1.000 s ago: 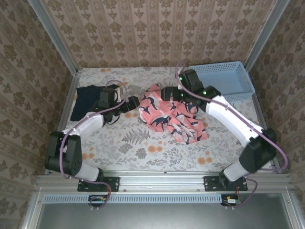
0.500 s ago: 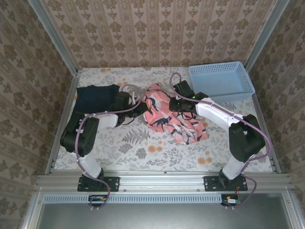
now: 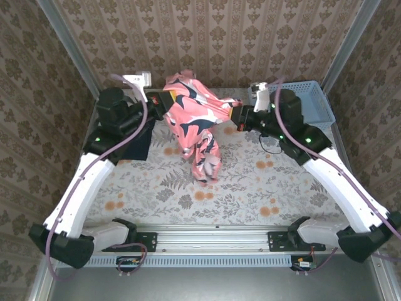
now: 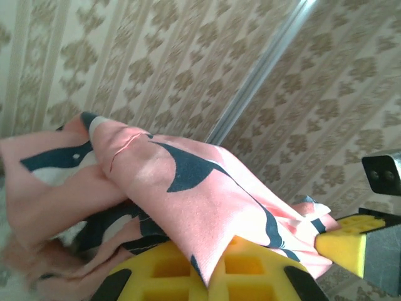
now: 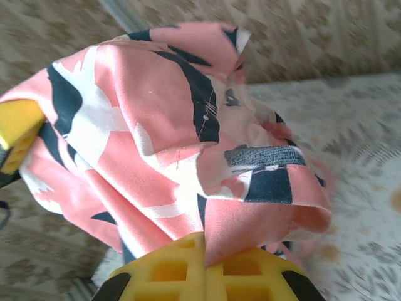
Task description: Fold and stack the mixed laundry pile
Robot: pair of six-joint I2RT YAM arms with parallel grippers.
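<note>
I had both grippers clenched on the pink garment (image 3: pixel 199 116): left gripper (image 3: pixel 164 100) on one upper edge, right gripper (image 3: pixel 238 116) on the other. It hung between them above the far part of the table (image 3: pixel 250 188), with a tail drooping down. It looked light, limp and bunched, so I'd take the corners or seams to spread it. The dark T-shirt (image 3: pixel 143 141) lay by the left arm.

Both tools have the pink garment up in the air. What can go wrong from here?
1. The pink garment hangs bunched between the left tool and right tool, its tail dangling low; laid down like this it would likely land crumpled, not flat.
2. In both wrist views a thin fold sits between the pads; pulling apart may slip one grip.
3. The left arm crosses the dark T-shirt; lowering might drag it.
</note>
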